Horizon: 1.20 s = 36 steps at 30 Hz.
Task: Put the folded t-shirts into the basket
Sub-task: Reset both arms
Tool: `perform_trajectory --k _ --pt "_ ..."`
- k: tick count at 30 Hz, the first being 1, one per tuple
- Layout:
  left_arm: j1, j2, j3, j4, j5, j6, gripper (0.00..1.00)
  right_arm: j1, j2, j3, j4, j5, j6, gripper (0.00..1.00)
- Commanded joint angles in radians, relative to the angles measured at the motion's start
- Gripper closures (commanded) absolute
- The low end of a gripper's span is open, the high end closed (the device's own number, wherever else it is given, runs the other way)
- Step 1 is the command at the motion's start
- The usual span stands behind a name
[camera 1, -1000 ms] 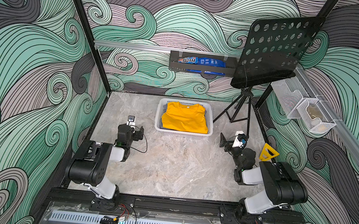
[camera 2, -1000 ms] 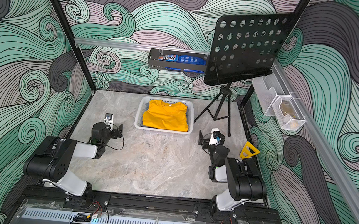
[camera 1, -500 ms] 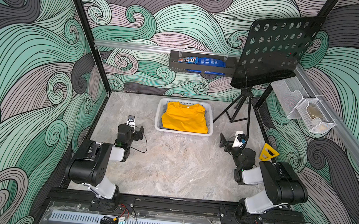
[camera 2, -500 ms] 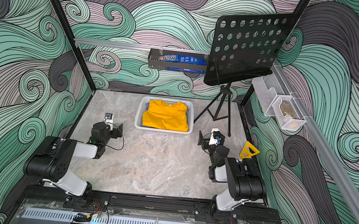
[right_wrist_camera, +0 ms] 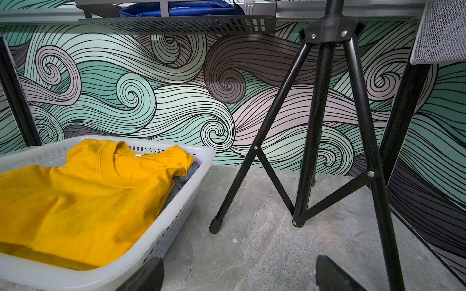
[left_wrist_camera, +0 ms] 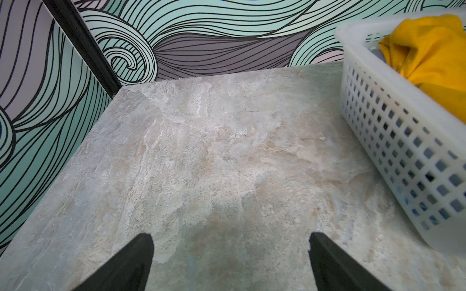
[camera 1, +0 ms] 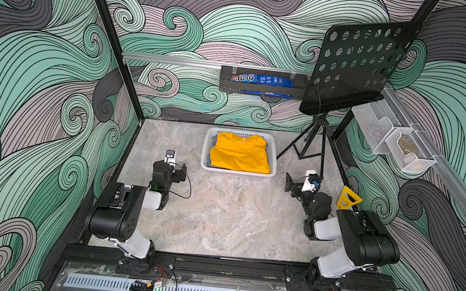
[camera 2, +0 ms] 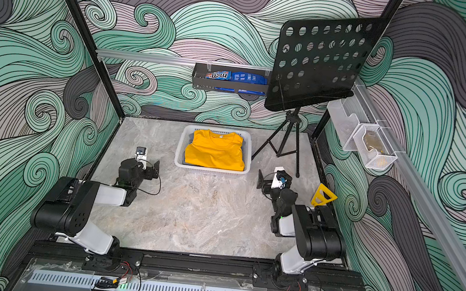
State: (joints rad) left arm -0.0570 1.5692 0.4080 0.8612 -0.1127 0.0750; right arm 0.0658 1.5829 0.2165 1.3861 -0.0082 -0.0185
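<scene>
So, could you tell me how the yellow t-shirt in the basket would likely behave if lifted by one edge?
Probably floppy: the yellow t-shirt is creased cloth sagging over the layers beneath, so its fold would likely open. Being thin fabric, it is probably light. Its edges lie close to the basket walls, so it might drag there.

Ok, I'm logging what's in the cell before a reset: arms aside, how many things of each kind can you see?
basket: 1
yellow t-shirt, on top in the basket: 1 (cloth edges show under it; how many is unclear)
music stand: 1
black rack: 1
wire mesh bins: 2
yellow triangle: 1
Total: 7
</scene>
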Motion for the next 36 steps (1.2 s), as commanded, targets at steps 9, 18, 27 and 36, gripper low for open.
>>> perform_trajectory --k 9,18,27,36 --pt "0.003 0.012 -0.005 0.043 0.053 0.021 0.01 -0.002 -0.003 -0.002 0.002 0.009 0.009 0.01" --pt "0.003 0.010 -0.012 0.047 0.050 0.020 0.01 -0.003 -0.003 -0.001 0.002 0.008 0.009 0.01" --pt "0.005 -0.001 -0.032 0.076 -0.115 -0.051 0.01 -0.003 -0.003 -0.002 0.002 0.009 0.009 0.01" --pt "0.005 0.015 0.001 0.036 0.001 -0.003 0.01 -0.002 -0.003 -0.001 0.002 0.010 0.009 0.01"
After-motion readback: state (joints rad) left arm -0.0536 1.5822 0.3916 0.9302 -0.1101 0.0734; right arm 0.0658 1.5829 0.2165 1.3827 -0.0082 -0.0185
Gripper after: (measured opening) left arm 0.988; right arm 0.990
